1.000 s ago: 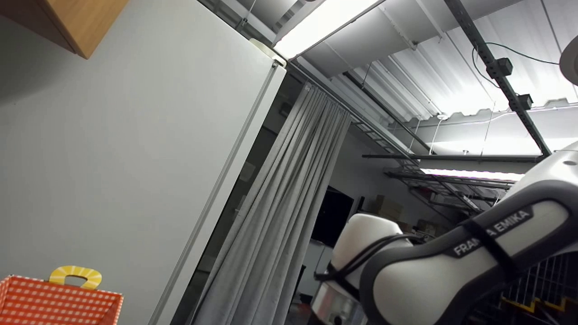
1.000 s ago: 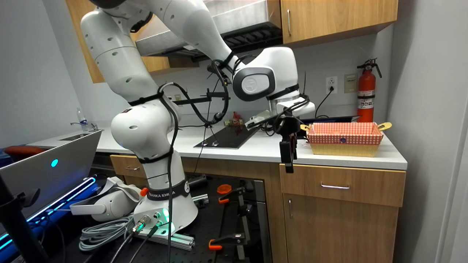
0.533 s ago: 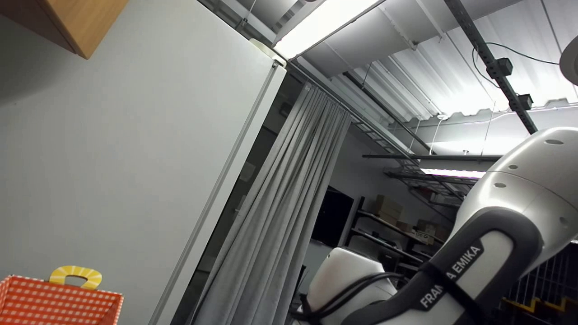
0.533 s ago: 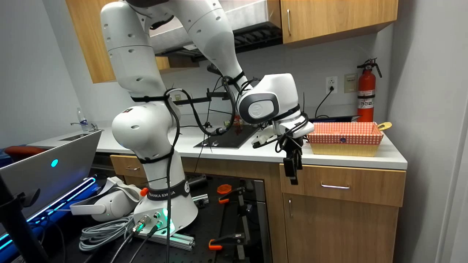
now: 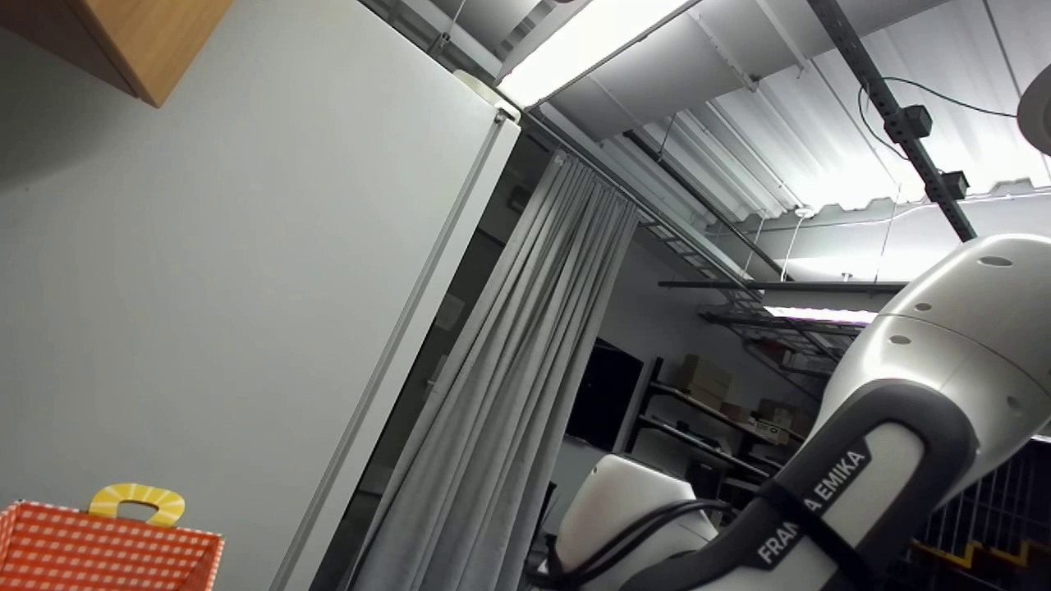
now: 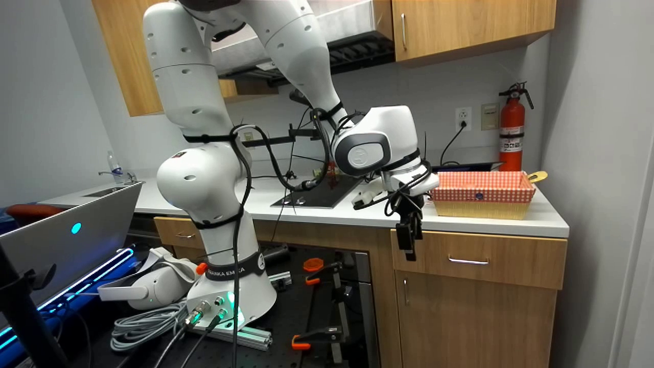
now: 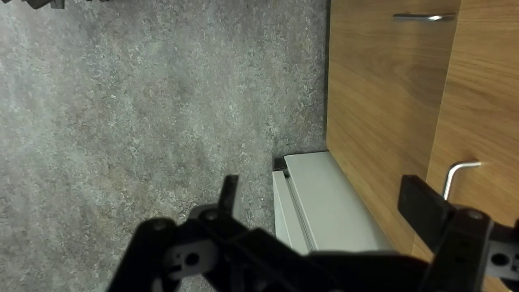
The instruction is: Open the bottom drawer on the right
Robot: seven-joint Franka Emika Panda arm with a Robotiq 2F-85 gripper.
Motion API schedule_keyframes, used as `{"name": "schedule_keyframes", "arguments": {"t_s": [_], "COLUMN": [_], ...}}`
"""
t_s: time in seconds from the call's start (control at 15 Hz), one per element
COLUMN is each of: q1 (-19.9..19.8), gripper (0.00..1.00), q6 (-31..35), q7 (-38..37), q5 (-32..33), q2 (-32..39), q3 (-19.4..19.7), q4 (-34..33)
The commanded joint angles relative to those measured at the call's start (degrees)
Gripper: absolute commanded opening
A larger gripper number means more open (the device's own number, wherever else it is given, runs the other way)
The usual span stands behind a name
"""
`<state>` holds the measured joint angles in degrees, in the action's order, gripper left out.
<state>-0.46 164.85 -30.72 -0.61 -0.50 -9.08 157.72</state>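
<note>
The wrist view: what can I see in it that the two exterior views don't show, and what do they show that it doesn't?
Only the wrist view: a mottled grey floor, and a clear gap between the robot's fingers.

Only the exterior views: a red checked basket, in both exterior views; a fire extinguisher in an exterior view; a grey curtain in an exterior view.

Shared by the wrist view and an exterior view: the wooden drawer with its metal handle, the cabinet door below, and the fingers themselves.
</note>
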Motion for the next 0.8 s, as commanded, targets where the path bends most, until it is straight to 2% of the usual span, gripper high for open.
{"name": "schedule_keyframes", "arguments": {"t_s": [0.0,0.33,0.47,0.73], "q1": [2.09,1.64,-0.1,-5.88], "gripper": [1.0,1.0,1.0,1.0], "q6": [0.49,1.98,1.97,2.13], "q7": [1.85,6.28,10.39,19.87], "q5": [-4.16,-12.36,-18.12,-30.91], "q2": [5.32,15.51,19.65,26.24], "q3": [1.8,2.46,0.43,-7.27], "q4": [-2.85,-9.71,-13.32,-19.97]}}
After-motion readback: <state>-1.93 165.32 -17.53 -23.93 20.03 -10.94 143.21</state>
